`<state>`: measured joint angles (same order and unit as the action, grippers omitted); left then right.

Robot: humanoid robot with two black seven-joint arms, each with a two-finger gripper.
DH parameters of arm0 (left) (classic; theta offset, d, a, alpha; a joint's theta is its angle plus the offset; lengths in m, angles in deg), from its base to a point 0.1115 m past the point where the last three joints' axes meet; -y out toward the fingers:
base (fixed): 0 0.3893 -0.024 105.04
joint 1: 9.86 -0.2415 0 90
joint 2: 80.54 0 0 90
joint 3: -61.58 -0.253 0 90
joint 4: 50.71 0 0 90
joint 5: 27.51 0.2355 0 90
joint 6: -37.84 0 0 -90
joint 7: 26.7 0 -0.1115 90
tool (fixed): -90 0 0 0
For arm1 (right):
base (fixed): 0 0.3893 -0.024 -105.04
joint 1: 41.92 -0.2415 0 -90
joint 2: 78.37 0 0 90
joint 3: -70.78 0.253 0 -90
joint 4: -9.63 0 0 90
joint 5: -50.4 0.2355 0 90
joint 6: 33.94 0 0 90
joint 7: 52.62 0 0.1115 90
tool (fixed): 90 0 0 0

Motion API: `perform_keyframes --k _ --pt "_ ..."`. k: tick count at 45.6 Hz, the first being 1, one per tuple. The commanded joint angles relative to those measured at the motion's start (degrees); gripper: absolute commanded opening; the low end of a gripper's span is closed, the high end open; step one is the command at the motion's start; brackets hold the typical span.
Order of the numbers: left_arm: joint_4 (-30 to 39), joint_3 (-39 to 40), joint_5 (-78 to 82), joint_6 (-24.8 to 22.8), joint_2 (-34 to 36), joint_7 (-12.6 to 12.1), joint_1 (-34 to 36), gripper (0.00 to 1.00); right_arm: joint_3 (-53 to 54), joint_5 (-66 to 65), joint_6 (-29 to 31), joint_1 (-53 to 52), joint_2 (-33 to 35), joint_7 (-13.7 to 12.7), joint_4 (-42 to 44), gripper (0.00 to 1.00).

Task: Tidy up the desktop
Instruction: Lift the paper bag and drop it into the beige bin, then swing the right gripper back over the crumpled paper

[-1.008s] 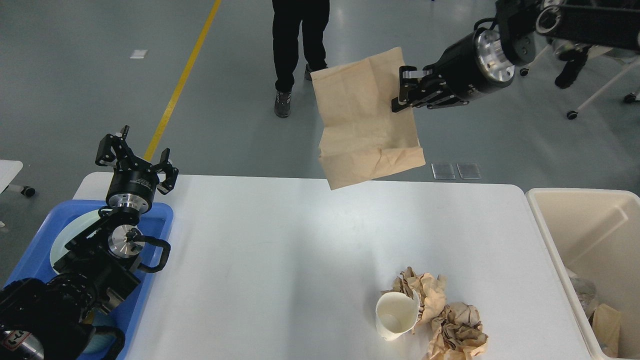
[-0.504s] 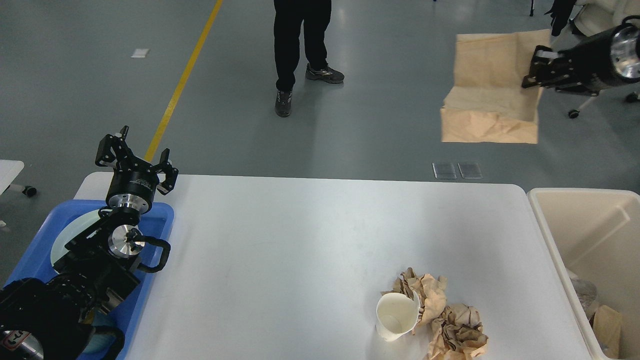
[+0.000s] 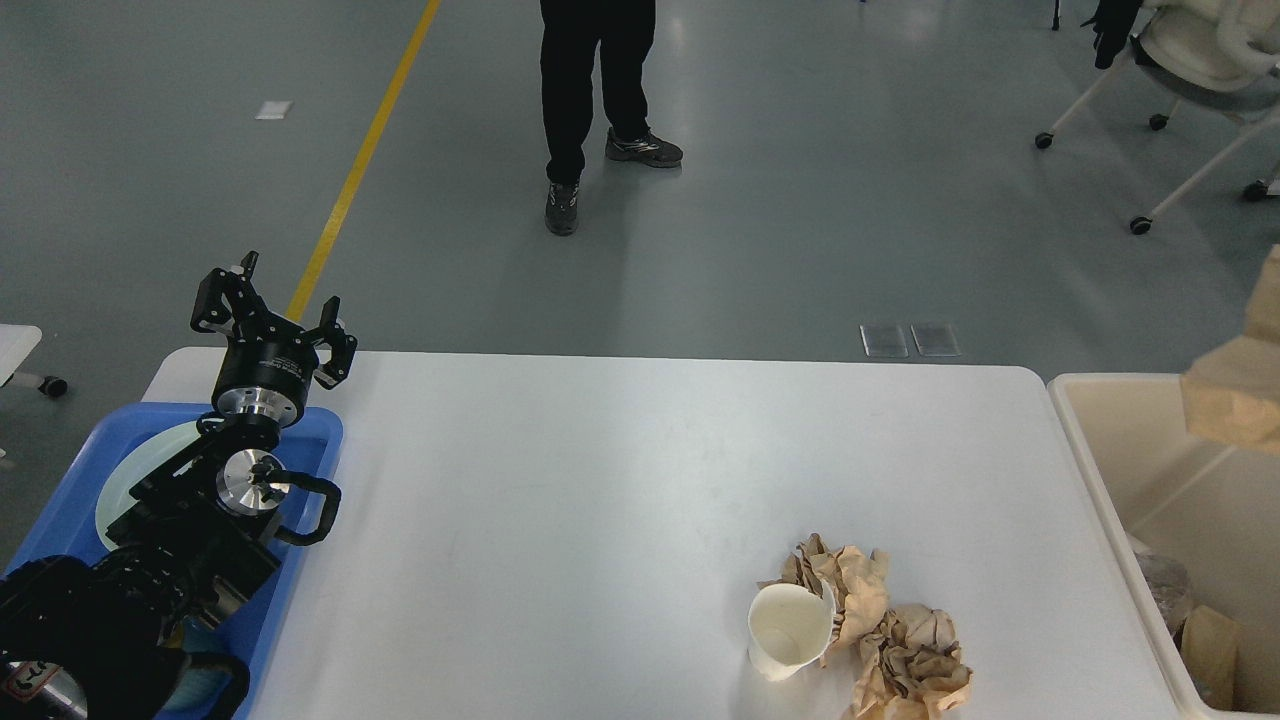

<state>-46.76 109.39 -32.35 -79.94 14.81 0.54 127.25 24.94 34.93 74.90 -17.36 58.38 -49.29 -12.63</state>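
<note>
Head view of a desk-clearing task. The desktop (image 3: 600, 500), a white matte surface with rounded corners, fills the middle of the scene. On its near right are a white cup (image 3: 790, 632) standing upright and two crumpled brown paper balls (image 3: 880, 630), touching one another and probably grouped as waste awaiting removal. At the right edge stands a beige bin (image 3: 1110, 480), smooth-walled and open; a creased brown paper bag (image 3: 1235, 385) hangs above it at the frame edge, apparently on its way in. The right hand is out of view. The left hand (image 3: 268, 315), fingers apart and empty, stands raised over the far end of a blue plastic tray (image 3: 60, 520) holding a pale round plate (image 3: 150, 460).
</note>
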Motion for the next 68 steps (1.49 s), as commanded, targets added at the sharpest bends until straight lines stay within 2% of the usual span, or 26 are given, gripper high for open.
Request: perform_keyframes --k 1,3,4,21,28,35,40,49,63,68 --pt "0.0 0.0 0.0 0.0 0.0 0.0 0.0 0.96 1.9 0.0 -4.3 6.3 -0.1 0.1 0.6 0.63" --pt "0.0 0.0 0.1 0.0 0.0 0.0 0.0 0.96 2.2 0.0 -6.5 7.7 -0.2 0.1 0.6 0.92" --pt "0.0 0.0 0.0 0.0 0.0 0.0 0.0 0.96 2.2 0.0 -7.5 8.3 -0.3 0.1 0.6 1.0" --pt "0.0 0.0 0.0 0.0 0.0 0.0 0.0 0.96 2.0 0.0 -8.6 10.2 -3.3 0.2 -0.1 1.0" --pt "0.0 0.0 0.1 0.0 0.0 0.0 0.0 0.96 -0.1 -0.1 -8.1 5.0 -7.6 0.2 -0.3 1.0" --pt "0.0 0.0 0.0 0.0 0.0 0.0 0.0 0.96 -6.9 -0.1 -6.2 -3.1 -13.9 0.1 -2.0 1.0" --pt "0.0 0.0 0.0 0.0 0.0 0.0 0.0 0.96 -12.9 1.1 -1.7 -13.4 -19.1 0.1 -8.9 1.0" --pt "0.0 0.0 0.0 0.0 0.0 0.0 0.0 0.96 -14.4 8.2 8.8 -26.3 -23.3 0.1 -20.0 1.0" --pt "0.0 0.0 0.1 0.0 0.0 0.0 0.0 0.96 -16.0 11.1 34.6 -42.0 -27.7 0.1 -28.6 1.0" --pt "0.0 0.0 0.0 0.0 0.0 0.0 0.0 0.96 -17.3 11.2 36.2 -48.7 -27.9 0.1 -34.2 1.0"
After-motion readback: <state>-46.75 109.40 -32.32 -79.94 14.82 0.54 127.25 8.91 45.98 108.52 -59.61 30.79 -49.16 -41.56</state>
